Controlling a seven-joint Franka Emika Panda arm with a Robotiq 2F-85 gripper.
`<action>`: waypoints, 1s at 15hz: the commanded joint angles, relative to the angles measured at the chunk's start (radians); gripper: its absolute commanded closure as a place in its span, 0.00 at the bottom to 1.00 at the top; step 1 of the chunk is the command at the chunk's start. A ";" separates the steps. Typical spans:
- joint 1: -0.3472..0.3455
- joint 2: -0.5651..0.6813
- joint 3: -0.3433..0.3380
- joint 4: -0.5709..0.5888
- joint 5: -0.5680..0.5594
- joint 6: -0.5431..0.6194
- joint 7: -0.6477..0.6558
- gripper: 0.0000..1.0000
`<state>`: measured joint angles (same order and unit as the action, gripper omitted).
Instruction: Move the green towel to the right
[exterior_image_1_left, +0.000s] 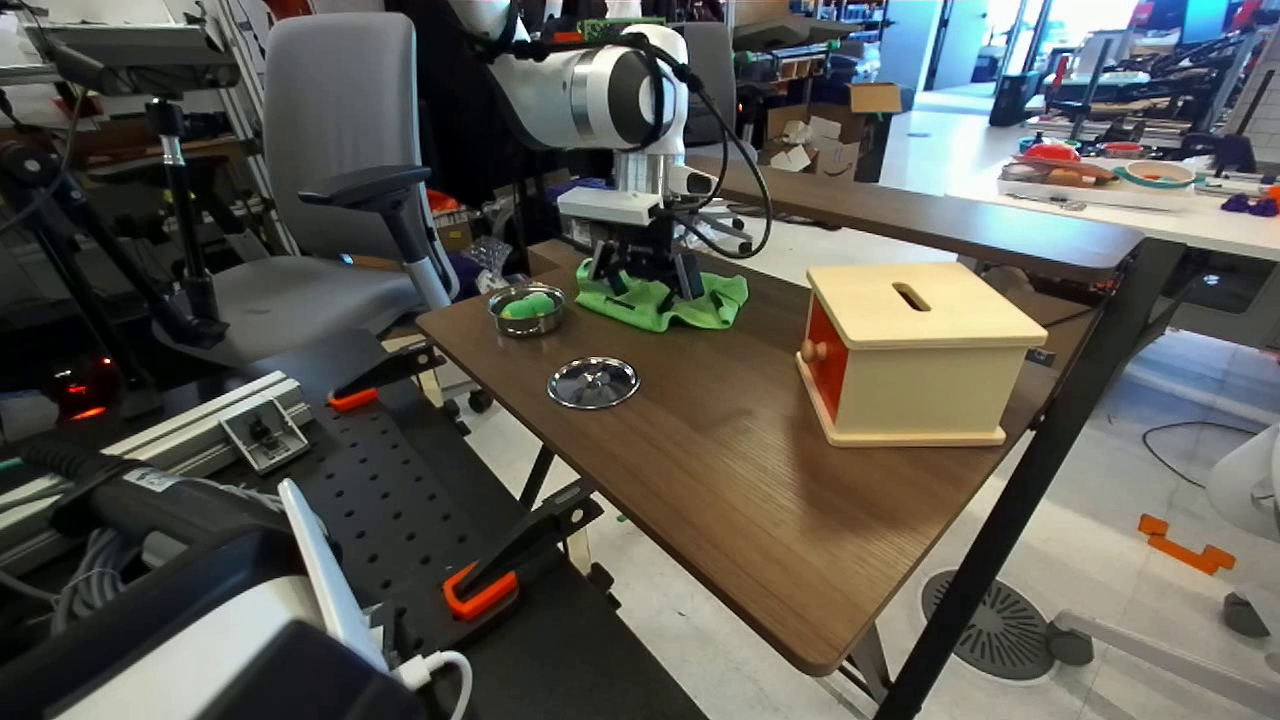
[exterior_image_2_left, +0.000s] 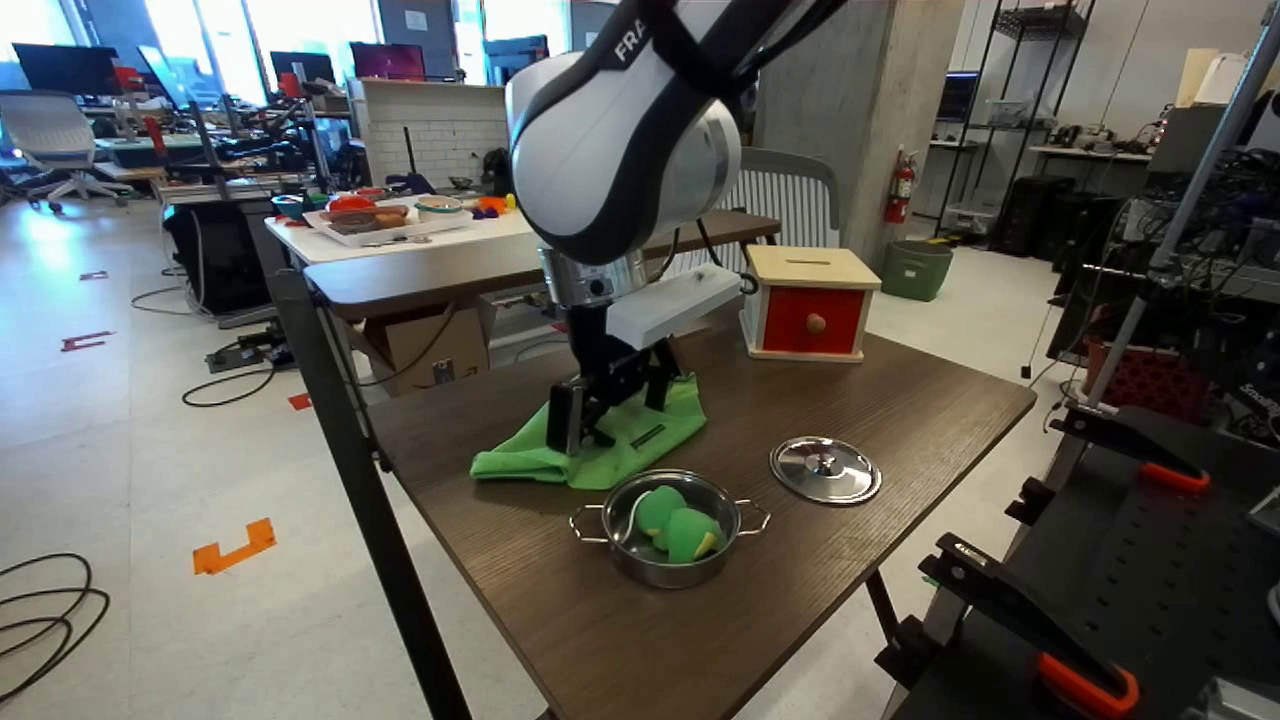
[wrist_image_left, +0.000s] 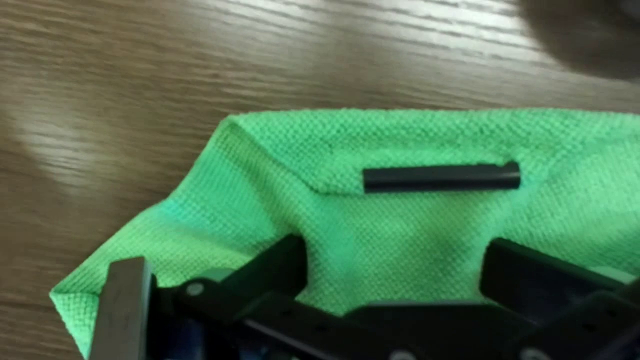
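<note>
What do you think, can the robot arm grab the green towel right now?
Probably yes: the open tool is right at the green towel, which shows between its fingers. Nothing visible blocks them; the black bar lies beside that gap.

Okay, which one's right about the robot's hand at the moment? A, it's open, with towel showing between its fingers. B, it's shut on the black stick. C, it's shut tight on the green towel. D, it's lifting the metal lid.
A: in the wrist view the hand has its fingers wide apart, with the green towel spread across the gap.
</note>
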<state>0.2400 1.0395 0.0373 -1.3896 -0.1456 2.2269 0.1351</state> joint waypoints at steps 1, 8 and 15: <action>-0.044 -0.049 -0.017 -0.118 0.009 0.032 -0.023 0.00; -0.128 -0.121 -0.043 -0.259 0.013 0.035 -0.023 0.00; -0.158 -0.163 -0.057 -0.288 0.012 0.036 -0.020 0.00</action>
<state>0.0874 0.9073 -0.0076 -1.6408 -0.1455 2.2365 0.1261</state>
